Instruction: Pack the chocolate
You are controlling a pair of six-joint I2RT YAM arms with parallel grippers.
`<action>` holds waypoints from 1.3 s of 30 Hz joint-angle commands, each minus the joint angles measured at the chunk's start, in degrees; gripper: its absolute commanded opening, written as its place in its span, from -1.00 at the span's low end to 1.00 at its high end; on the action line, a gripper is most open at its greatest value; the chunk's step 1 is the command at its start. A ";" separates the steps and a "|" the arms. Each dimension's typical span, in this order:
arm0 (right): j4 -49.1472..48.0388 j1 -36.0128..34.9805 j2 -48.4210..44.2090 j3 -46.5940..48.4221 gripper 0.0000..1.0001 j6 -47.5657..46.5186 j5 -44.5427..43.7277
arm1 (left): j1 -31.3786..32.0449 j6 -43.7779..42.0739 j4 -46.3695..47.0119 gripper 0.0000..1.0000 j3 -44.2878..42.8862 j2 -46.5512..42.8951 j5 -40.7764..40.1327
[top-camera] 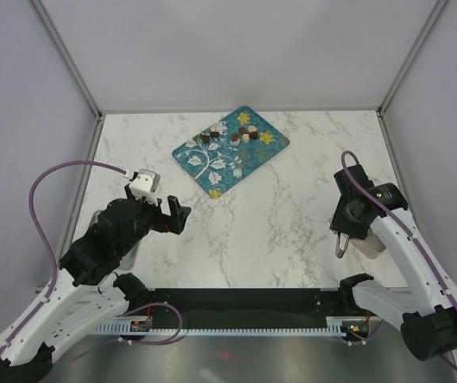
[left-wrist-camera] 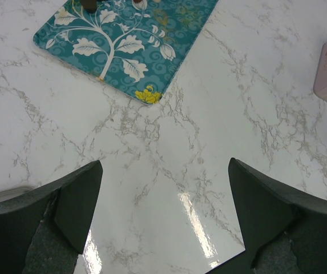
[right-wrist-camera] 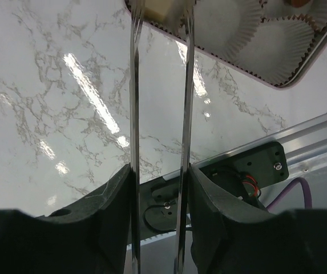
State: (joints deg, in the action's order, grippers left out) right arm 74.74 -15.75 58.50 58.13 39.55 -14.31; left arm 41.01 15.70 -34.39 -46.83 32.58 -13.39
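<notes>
Right now R gripper (right-wrist-camera: 160, 177) pinches the tongs (right-wrist-camera: 133, 103) by their arms, jaws partway in. Tong tips sit over the pink box (right-wrist-camera: 291, 80) at the worktop's right edge, w/ a cream piece (right-wrist-camera: 154, 8) between them. Prob. the drop step: ease the squeeze slowly, centre tips over one paper cup (right-wrist-camera: 277, 40), don't let the tongs slip. Box: white cups, those in view empty, plus one brownish piece, partly cut off. Rest of the chocolate (top-camera: 244, 136) lies on teal tray (top-camera: 212, 179) by the far edge, mid. L gripper (left-wrist-camera: 163, 171) wide open, holds nothing, near left edge.
</notes>
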 commanded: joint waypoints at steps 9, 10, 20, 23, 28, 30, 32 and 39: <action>-4.92 0.19 10.56 22.27 -0.06 -10.17 2.24 | 0.29 -0.32 0.55 0.99 -0.28 -0.32 -1.46; -7.22 0.19 11.54 22.99 -0.06 -11.59 4.09 | 0.29 -0.32 0.47 0.99 -0.37 -0.23 -1.64; -27.97 -5.95 35.68 35.29 -0.03 -23.64 7.72 | 0.29 -0.32 0.47 0.99 -0.28 -0.06 -2.34; -31.75 -9.64 43.59 40.47 -0.03 -27.32 8.06 | 0.29 -0.50 0.55 0.99 -0.37 -0.41 -3.22; -35.28 -13.69 54.07 49.70 -0.03 -28.48 9.82 | 0.29 -0.24 0.55 0.99 -0.19 -1.29 -4.63; -35.19 -14.39 58.73 53.56 -0.03 -26.11 9.91 | 0.29 -0.24 0.47 0.99 -0.19 -1.46 -4.98; -35.63 -14.75 61.80 55.07 -0.02 -24.70 9.65 | 0.21 -0.24 0.55 0.99 -0.19 -1.38 -5.24; -39.40 -16.07 66.65 55.16 0.03 -18.37 7.72 | 0.29 -0.32 0.55 0.99 -0.19 -0.94 -5.16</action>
State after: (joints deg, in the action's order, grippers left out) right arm 39.18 -31.33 124.22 110.74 17.67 -4.97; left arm 41.01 15.68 -34.41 -46.83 31.51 -16.69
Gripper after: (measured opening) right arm 0.511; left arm 0.993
